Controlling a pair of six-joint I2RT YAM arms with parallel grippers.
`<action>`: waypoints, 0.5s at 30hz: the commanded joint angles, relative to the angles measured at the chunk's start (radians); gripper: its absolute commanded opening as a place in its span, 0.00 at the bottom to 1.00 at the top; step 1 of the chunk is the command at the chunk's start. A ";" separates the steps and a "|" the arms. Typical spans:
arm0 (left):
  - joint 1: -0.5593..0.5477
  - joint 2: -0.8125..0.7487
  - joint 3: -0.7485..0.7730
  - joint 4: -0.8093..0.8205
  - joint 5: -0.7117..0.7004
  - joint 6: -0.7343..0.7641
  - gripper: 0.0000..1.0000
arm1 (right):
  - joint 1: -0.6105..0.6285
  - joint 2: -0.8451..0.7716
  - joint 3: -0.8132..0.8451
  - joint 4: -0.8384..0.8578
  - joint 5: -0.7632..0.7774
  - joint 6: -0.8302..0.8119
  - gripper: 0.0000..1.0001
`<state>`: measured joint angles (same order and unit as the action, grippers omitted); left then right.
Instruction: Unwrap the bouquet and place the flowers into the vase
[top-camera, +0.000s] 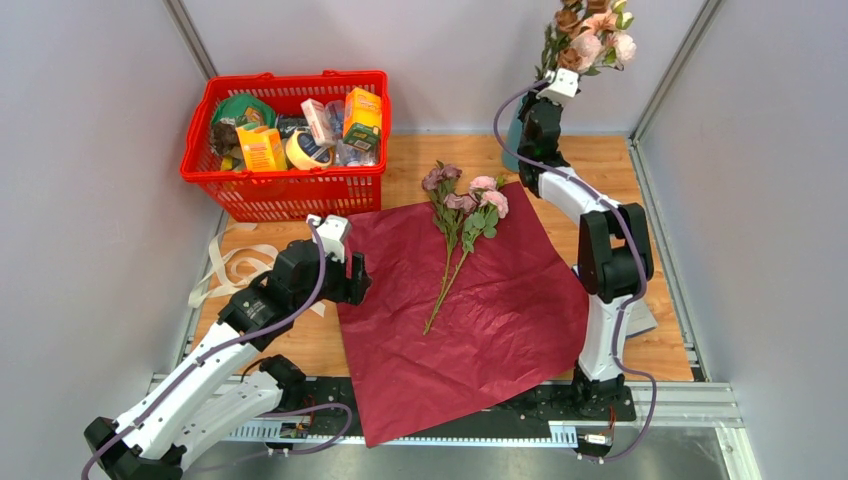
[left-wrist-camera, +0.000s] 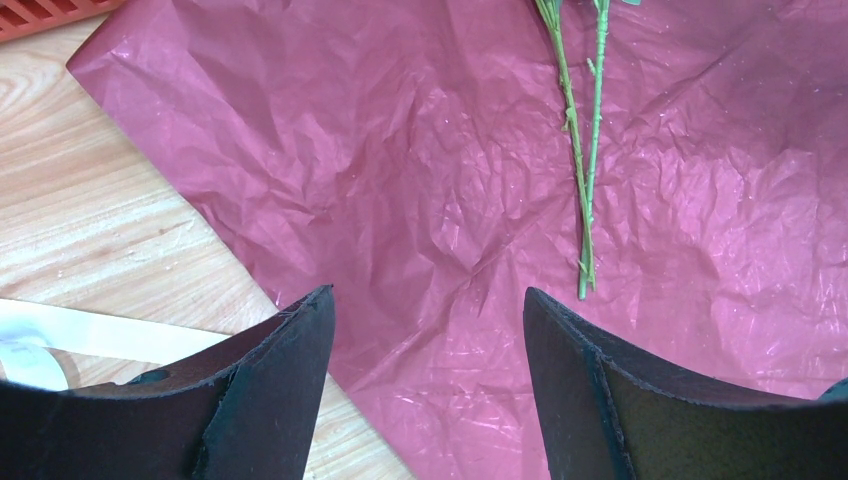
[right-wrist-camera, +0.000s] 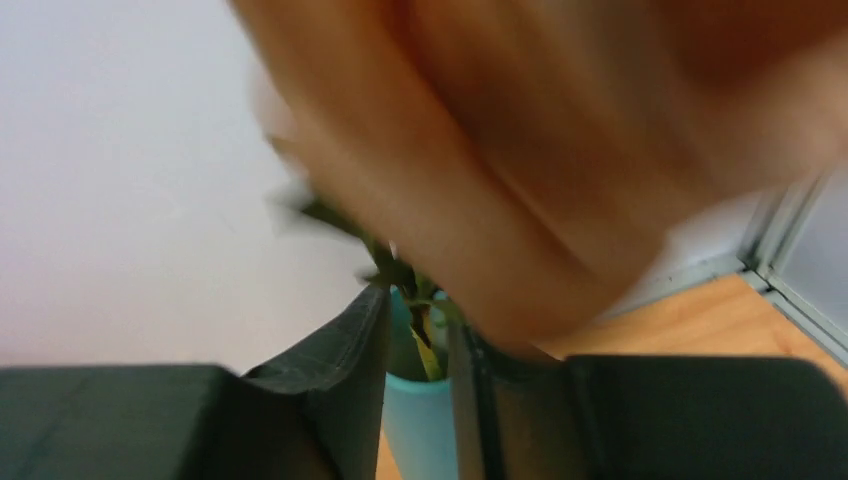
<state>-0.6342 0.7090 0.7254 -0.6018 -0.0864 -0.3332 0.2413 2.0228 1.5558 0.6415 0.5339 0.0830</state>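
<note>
Wooden tabletop (top-camera: 620, 160) between grey walls carries the burgundy wrapping paper (top-camera: 480, 330), spread flat. Two loose flowers (top-camera: 455, 240) lie on the paper, well apart from the vase (right-wrist-camera: 420, 430), which stands in the far right corner. Their long axis runs from the blooms at the far end to the cut ends at the near end, which lean slightly left.

Check the left fingers (left-wrist-camera: 270, 390). They are spread wide, hold nothing, and hover over the left part of the paper. From them, the cut ends lie nearer the front and to the right. The stems run nearly straight away from the wrist, so the closing line is already nearly square to them. Treat the left arm as the nearer one; expect a shift right, then down.

Check the right fingers (right-wrist-camera: 340, 390). They stand at the vase mouth with a narrow gap and green stems between them. You cannot tell whether they pinch those stems. The bunch (top-camera: 595, 35) above them stands in the vase.
</note>
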 joint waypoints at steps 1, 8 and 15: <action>-0.001 0.000 0.002 0.025 0.005 0.016 0.77 | 0.013 -0.084 0.016 -0.189 0.034 0.083 0.36; -0.001 -0.002 0.002 0.022 0.005 0.016 0.77 | 0.018 -0.217 -0.068 -0.347 -0.083 0.211 0.54; -0.001 -0.009 0.000 0.022 0.010 0.016 0.77 | 0.021 -0.369 -0.157 -0.558 -0.035 0.394 0.57</action>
<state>-0.6342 0.7090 0.7254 -0.6018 -0.0864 -0.3336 0.2554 1.7584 1.4334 0.2306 0.4782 0.3283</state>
